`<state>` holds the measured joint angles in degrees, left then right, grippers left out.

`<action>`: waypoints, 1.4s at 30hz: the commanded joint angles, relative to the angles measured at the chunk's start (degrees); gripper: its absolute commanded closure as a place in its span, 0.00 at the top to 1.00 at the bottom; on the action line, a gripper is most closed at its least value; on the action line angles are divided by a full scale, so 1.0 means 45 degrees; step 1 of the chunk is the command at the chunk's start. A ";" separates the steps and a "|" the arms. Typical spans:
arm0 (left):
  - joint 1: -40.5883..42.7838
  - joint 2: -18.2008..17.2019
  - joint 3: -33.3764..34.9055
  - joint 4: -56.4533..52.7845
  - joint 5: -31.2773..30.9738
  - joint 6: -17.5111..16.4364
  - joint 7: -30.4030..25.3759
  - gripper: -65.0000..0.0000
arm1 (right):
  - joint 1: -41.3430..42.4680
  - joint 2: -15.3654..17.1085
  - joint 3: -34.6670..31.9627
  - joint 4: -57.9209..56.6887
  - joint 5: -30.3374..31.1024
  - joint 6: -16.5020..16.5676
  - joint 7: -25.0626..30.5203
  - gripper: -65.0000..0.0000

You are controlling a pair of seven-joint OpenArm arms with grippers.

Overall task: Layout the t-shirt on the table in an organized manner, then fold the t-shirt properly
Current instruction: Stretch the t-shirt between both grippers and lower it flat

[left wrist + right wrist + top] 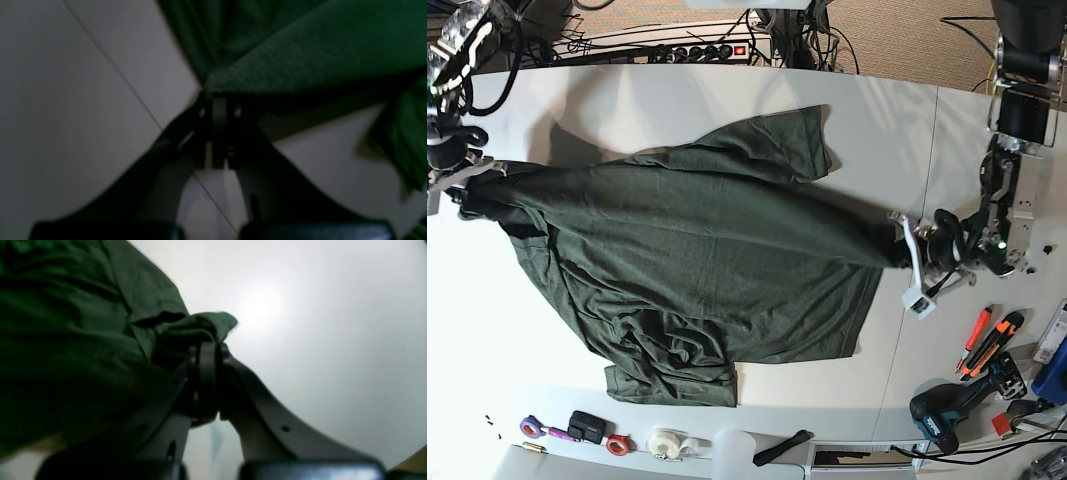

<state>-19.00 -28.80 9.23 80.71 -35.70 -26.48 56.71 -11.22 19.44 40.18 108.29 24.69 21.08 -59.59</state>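
The dark green t-shirt (687,260) hangs stretched between my two grippers over the white table (677,95), its lower part lying rumpled on the tabletop. My left gripper (899,245), at the right of the base view, is shut on one corner of the fabric; the left wrist view shows its closed fingers (218,110) pinching the cloth (300,60). My right gripper (472,185), at the left of the base view, is shut on the opposite end; the right wrist view shows its fingers (206,353) clamped on a bunched fold (200,326).
A dark seam line (110,63) crosses the table. Tools lie at the right front: orange cutters (987,340) and a drill (952,410). Tape rolls and small items (607,435) sit along the front edge. Cables and a power strip (687,45) run behind the table.
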 commanded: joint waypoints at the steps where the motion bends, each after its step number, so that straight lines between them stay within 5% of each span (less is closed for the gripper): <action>1: -0.0631 0.0151 -0.0092 0.0233 -0.0010 -0.0029 -0.0393 0.00 | 0.0481 0.0311 -0.0243 -0.0345 0.0121 0.0039 0.0306 0.00; 5: -0.1666 0.1248 -0.0092 0.0160 0.0976 0.0005 -0.1243 0.00 | 0.2531 0.0612 -0.1982 -0.2739 0.0073 0.0175 0.0554 0.00; 9: -0.2943 0.2200 -0.0092 0.0151 0.2361 0.1044 -0.2735 0.00 | 0.5090 0.0947 -0.3789 -0.4182 0.0024 0.0112 0.1355 0.00; 14: -0.4012 0.1817 -0.0131 0.0262 0.2477 0.2569 -0.2589 0.00 | 0.6246 0.0933 -0.4056 -0.3337 -0.0515 0.0078 -0.0291 0.00; 17: -0.3230 0.1035 -0.0117 -0.0287 0.1457 0.0695 0.0704 0.00 | 0.4911 0.0947 -0.4080 -0.3706 -0.1758 0.0457 -0.1909 0.00; 19: -0.2963 0.0928 -0.0117 -0.1229 0.1146 -0.0223 0.1064 0.00 | 0.4639 0.1010 -0.4075 -0.4046 -0.1739 0.0442 -0.1957 0.00; 31: -0.2939 0.0753 -0.0117 -0.1729 -0.0136 0.0204 0.0248 0.00 | 0.4687 0.1651 -0.4075 -0.3682 -0.1093 0.0170 -0.1919 0.00; 38: -0.4148 0.0758 -0.0117 -0.1729 -0.0078 0.0223 -0.1579 0.00 | 0.6154 0.1846 -0.4075 -0.3682 -0.1117 0.0539 0.1253 0.00; 42: -0.6232 0.0753 -0.0117 -0.1729 -0.0253 0.1030 -0.2161 0.00 | 0.8252 0.2404 -0.4070 -0.3682 -0.1107 0.0248 0.1433 0.00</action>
<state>-45.12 -24.86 9.15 71.81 -36.12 -21.63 48.75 25.15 29.06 21.37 91.02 19.90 22.50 -54.11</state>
